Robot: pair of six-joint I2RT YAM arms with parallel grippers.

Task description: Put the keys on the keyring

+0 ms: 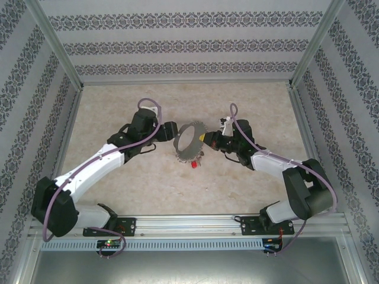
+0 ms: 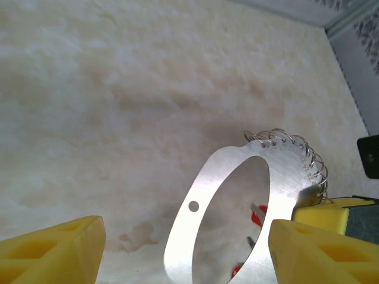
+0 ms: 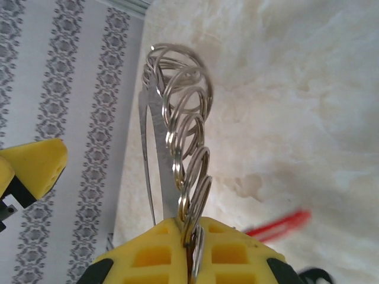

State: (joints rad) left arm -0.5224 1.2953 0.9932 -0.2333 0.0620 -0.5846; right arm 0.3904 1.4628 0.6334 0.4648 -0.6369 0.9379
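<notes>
My right gripper clamps the keyring; my left gripper gapes open beside it. Whether the red-tagged keys are threaded yet, I cannot tell.

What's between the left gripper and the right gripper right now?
The keyring, its looped rim pinched in the shut right gripper; the open left gripper sits at its other side. The top view shows this.

table: beige marbled top | walls: grey-patterned wallpaper | rail: metal, near edge
</notes>
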